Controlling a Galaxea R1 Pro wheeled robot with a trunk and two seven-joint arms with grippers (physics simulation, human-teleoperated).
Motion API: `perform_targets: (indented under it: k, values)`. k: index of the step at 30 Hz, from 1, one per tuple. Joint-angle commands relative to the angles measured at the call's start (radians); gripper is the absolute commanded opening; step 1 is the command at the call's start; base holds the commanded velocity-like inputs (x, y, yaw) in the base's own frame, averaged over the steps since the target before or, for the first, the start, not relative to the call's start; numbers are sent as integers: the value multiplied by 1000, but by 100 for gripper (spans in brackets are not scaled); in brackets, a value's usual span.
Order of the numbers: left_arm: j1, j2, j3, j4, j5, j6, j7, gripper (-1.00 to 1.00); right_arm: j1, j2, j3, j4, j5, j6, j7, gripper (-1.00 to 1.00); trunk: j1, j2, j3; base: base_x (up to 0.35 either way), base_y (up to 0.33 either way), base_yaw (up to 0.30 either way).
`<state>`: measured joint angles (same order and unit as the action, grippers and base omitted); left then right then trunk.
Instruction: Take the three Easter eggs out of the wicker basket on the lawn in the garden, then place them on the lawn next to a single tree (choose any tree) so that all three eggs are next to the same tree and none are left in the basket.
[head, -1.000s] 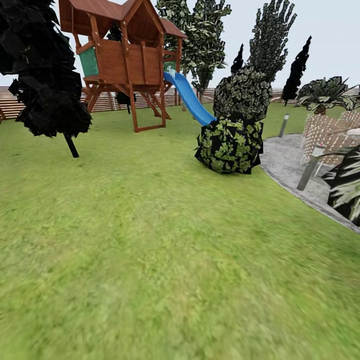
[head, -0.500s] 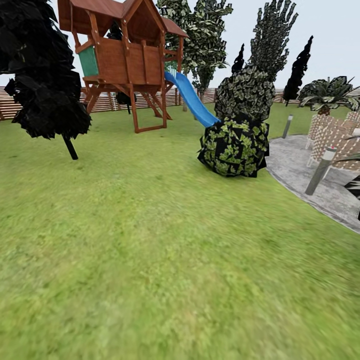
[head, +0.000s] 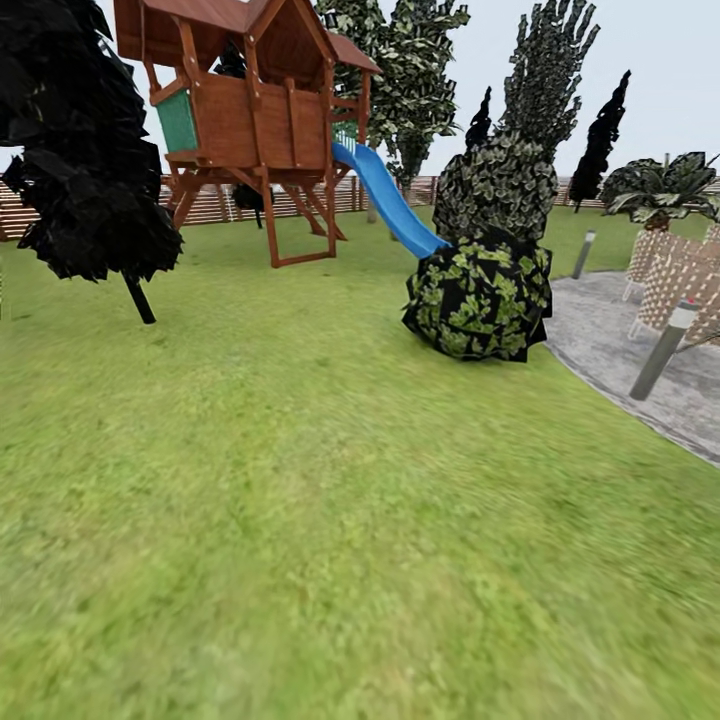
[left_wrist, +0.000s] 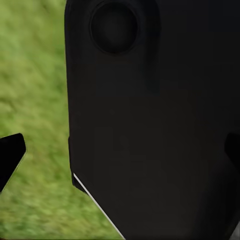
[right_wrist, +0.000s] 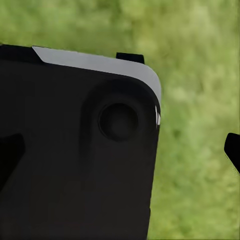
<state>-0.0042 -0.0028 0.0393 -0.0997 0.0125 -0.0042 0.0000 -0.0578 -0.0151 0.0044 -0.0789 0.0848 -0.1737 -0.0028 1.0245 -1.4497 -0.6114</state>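
Ahead, lawn (head: 300, 520) w/ playset (head: 250, 110) & round bush (head: 478, 300); jaw state of both grippers can't tell

A large black body (right_wrist: 75, 165) of the robot, with a rounded corner, a pale grey edge strip (right_wrist: 95, 62) and a round recess (right_wrist: 118, 121) in its face, covers much of the right wrist view. Beyond it lies the lawn (right_wrist: 195, 75), blurred and mottled green. Dark tips of the right tool's fingers (right_wrist: 233, 149) show at both side edges, well apart, with nothing between them.
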Motion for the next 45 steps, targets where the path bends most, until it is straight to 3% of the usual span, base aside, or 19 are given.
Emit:
perform_targets:
  k: [1, 10, 45]
  values:
    - [0, 0, 4, 0, 1, 0, 0, 100, 0, 0, 0, 1, 9, -3, 0, 100, 1, 0, -1, 327, 144, 92]
    - [0, 0, 4, 0, 1, 0, 0, 100, 0, 0, 0, 1, 9, -3, 0, 100, 1, 0, -1, 327, 144, 159]
    - [0, 0, 4, 0, 1, 0, 0, 100, 0, 0, 0, 4, 8, -3, 0, 100, 1, 0, -1, 327, 144, 3]
